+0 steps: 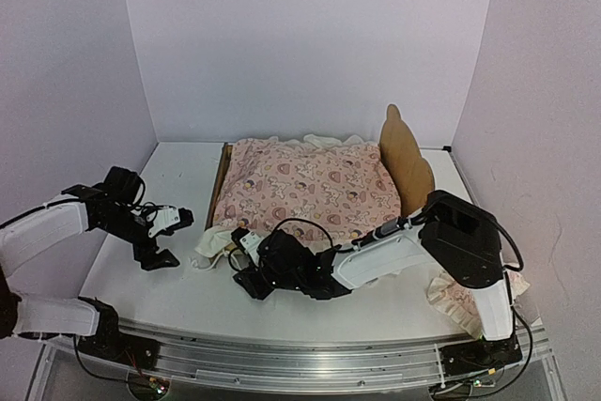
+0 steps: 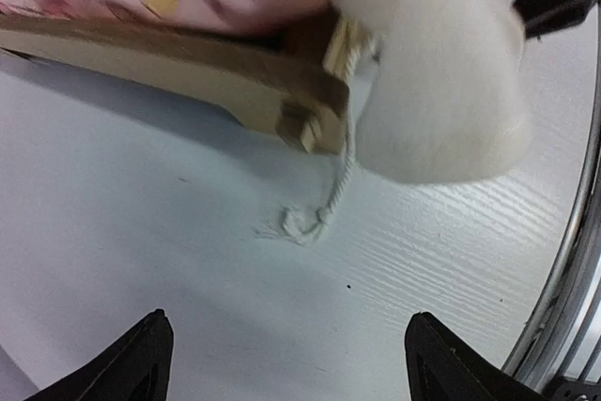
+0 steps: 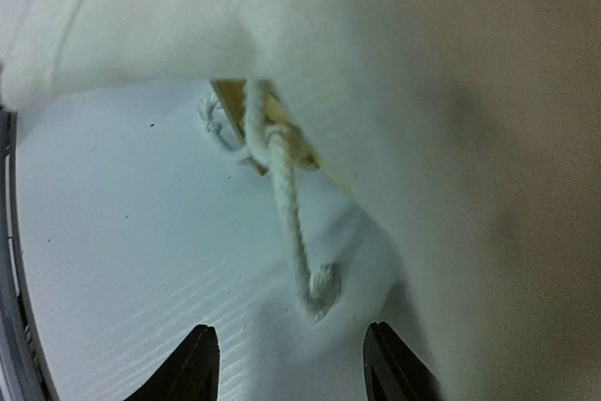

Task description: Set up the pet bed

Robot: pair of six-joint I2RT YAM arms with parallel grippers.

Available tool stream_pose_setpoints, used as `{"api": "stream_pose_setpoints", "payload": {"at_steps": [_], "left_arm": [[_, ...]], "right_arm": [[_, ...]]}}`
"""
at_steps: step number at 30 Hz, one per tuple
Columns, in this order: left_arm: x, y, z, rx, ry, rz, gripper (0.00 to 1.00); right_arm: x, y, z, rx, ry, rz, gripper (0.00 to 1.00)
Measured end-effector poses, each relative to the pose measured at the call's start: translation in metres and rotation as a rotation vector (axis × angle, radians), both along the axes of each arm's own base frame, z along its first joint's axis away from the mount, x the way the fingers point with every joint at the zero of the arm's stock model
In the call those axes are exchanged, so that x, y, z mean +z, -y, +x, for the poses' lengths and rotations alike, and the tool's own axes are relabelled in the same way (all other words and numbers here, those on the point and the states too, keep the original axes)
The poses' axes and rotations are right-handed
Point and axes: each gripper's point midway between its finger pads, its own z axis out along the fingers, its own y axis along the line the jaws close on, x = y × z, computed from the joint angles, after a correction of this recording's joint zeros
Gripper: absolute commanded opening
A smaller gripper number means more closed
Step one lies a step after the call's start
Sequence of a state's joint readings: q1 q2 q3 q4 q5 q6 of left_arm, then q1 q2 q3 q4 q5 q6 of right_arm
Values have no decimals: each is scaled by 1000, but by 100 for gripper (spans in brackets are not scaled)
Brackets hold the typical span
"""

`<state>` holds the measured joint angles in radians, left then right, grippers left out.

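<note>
The pet bed is a light plywood frame with its bear-ear headboard (image 1: 406,159) at the right and a side rail (image 1: 223,176) at the left. A pink printed cover (image 1: 310,185) with a cream ruffle lies over it and hides the base. My left gripper (image 1: 169,239) is open and empty above the table left of the bed. In its wrist view (image 2: 296,368) it faces the rail end (image 2: 235,82) and a knotted white cord (image 2: 305,223). My right gripper (image 1: 248,279) is open at the bed's near-left corner. In its wrist view (image 3: 293,368) another cord knot (image 3: 319,288) lies just ahead, under the ruffle (image 3: 451,138).
A small pink ruffled pillow (image 1: 460,302) lies at the table's near right, partly behind the right arm. The metal front rail (image 1: 310,349) runs along the near edge; it also shows in the left wrist view (image 2: 573,260). White walls stand close on three sides.
</note>
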<state>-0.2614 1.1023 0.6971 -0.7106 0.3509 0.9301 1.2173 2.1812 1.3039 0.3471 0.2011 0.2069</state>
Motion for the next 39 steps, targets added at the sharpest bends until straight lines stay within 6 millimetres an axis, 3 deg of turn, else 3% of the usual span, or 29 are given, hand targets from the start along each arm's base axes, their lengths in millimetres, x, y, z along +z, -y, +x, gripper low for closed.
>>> {"api": "stream_pose_setpoints", "payload": {"at_steps": [4, 8, 11, 18, 26, 29, 31, 35, 39], "left_arm": [[-42, -2, 1, -70, -63, 63, 87], [-60, 2, 13, -122, -56, 76, 86], [-69, 6, 20, -153, -36, 72, 82], [-73, 19, 27, -234, 30, 36, 62], [-84, 36, 11, -337, 32, 11, 36], [-85, 35, 12, -356, 52, 22, 20], [-87, 34, 12, -369, 64, 35, 2], [-91, 32, 21, -374, 76, 59, 0], [-89, 28, 41, -326, 64, 58, 0]], "right_arm": [[-5, -17, 11, -21, 19, 37, 45], [-15, -18, 18, -49, 37, 30, 24], [-21, -17, 19, -58, 44, 17, 16], [-20, -18, 19, -46, 52, 18, 10], [-20, -18, 19, -37, 62, 10, 0], [-20, -17, 18, -34, 64, 7, 0], [-19, -17, 18, -29, 66, 0, 0], [-11, -14, 14, -8, 67, -18, 0], [18, -3, 5, 28, 71, -23, 0]]}}
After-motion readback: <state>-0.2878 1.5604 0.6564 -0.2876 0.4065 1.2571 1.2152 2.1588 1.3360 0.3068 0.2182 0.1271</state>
